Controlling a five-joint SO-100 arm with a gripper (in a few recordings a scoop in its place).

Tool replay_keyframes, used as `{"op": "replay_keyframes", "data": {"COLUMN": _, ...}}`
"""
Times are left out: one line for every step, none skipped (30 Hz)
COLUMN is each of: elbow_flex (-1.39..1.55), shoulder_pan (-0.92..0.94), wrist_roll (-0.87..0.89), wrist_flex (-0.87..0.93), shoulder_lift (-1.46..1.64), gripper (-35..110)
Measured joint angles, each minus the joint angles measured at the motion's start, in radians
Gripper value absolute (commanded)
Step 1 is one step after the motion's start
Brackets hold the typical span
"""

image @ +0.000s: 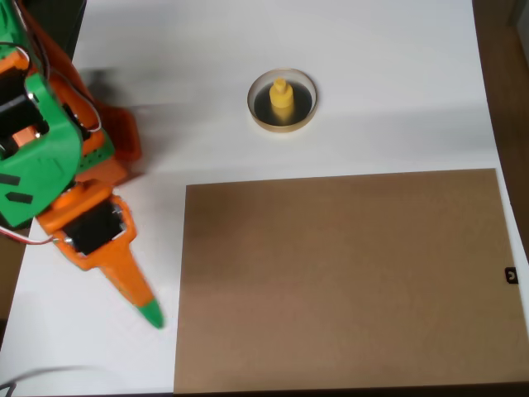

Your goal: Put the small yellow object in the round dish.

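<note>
The yellow piece (282, 101) already sits upright inside the dish (258, 89) at twelve o'clock. The gripper (142, 302), at eight o'clock, is empty, open or shut I cannot tell; it should retreat without nudging anything.

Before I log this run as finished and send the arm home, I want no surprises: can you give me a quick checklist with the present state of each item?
1. Small yellow object is inside the round dish: ok.
2. Yellow piece is standing upright on its base: cannot tell; the overhead view looks straight down.
3. Dish sits on the white table, off the brown board: ok.
4. Gripper is away from the dish, at lower left: ok.
5. Gripper carries nothing: ok, nothing shows at its green tip.
6. Gripper open or shut: cannot tell.
</note>
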Motion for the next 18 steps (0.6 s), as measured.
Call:
{"op": "replay_keyframes", "data": {"elbow_flex": 0.031, "shoulder_pan": 0.026, "wrist_roll": 0.008, "wrist_flex": -0.017, "shoulder_lift": 0.034, "gripper": 26}}
{"op": "replay_keyframes", "data": {"elbow_flex": 0.057, "shoulder_pan": 0.049, "wrist_roll": 0.023, "wrist_flex": -0.034, "shoulder_lift": 0.071, "gripper": 25}}
{"op": "replay_keyframes", "data": {"elbow_flex": 0.087, "shoulder_pan": 0.069, "wrist_roll": 0.038, "wrist_flex": -0.049, "shoulder_lift": 0.110, "gripper": 25}}
{"op": "replay_keyframes", "data": {"elbow_flex": 0.109, "shoulder_pan": 0.087, "wrist_roll": 0.052, "wrist_flex": -0.055, "shoulder_lift": 0.143, "gripper": 25}}
{"op": "replay_keyframes", "data": {"elbow_flex": 0.138, "shoulder_pan": 0.117, "wrist_roll": 0.072, "wrist_flex": -0.060, "shoulder_lift": 0.184, "gripper": 25}}
{"op": "replay_keyframes", "data": {"elbow_flex": 0.170, "shoulder_pan": 0.143, "wrist_roll": 0.094, "wrist_flex": -0.064, "shoulder_lift": 0.235, "gripper": 25}}
{"op": "replay_keyframes", "data": {"elbow_flex": 0.196, "shoulder_pan": 0.161, "wrist_roll": 0.112, "wrist_flex": -0.067, "shoulder_lift": 0.287, "gripper": 25}}
{"op": "replay_keyframes", "data": {"elbow_flex": 0.225, "shoulder_pan": 0.186, "wrist_roll": 0.133, "wrist_flex": -0.067, "shoulder_lift": 0.345, "gripper": 25}}
{"op": "replay_keyframes", "data": {"elbow_flex": 0.256, "shoulder_pan": 0.206, "wrist_roll": 0.147, "wrist_flex": -0.064, "shoulder_lift": 0.405, "gripper": 25}}
{"op": "replay_keyframes", "data": {"elbow_flex": 0.295, "shoulder_pan": 0.235, "wrist_roll": 0.156, "wrist_flex": -0.061, "shoulder_lift": 0.476, "gripper": 25}}
{"op": "replay_keyframes", "data": {"elbow_flex": 0.322, "shoulder_pan": 0.249, "wrist_roll": 0.167, "wrist_flex": -0.054, "shoulder_lift": 0.529, "gripper": 25}}
{"op": "replay_keyframes", "data": {"elbow_flex": 0.347, "shoulder_pan": 0.261, "wrist_roll": 0.175, "wrist_flex": -0.044, "shoulder_lift": 0.581, "gripper": 25}}
{"op": "replay_keyframes", "data": {"elbow_flex": 0.364, "shoulder_pan": 0.282, "wrist_roll": 0.184, "wrist_flex": -0.041, "shoulder_lift": 0.618, "gripper": 25}}
{"op": "replay_keyframes", "data": {"elbow_flex": 0.376, "shoulder_pan": 0.301, "wrist_roll": 0.195, "wrist_flex": -0.041, "shoulder_lift": 0.640, "gripper": 25}}
{"op": "replay_keyframes", "data": {"elbow_flex": 0.391, "shoulder_pan": 0.319, "wrist_roll": 0.204, "wrist_flex": -0.041, "shoulder_lift": 0.657, "gripper": 24}}
{"op": "replay_keyframes", "data": {"elbow_flex": 0.410, "shoulder_pan": 0.334, "wrist_roll": 0.213, "wrist_flex": -0.041, "shoulder_lift": 0.672, "gripper": 24}}
{"op": "replay_keyframes", "data": {"elbow_flex": 0.422, "shoulder_pan": 0.341, "wrist_roll": 0.219, "wrist_flex": -0.041, "shoulder_lift": 0.680, "gripper": 24}}
{"op": "replay_keyframes", "data": {"elbow_flex": 0.431, "shoulder_pan": 0.345, "wrist_roll": 0.238, "wrist_flex": -0.041, "shoulder_lift": 0.684, "gripper": 23}}
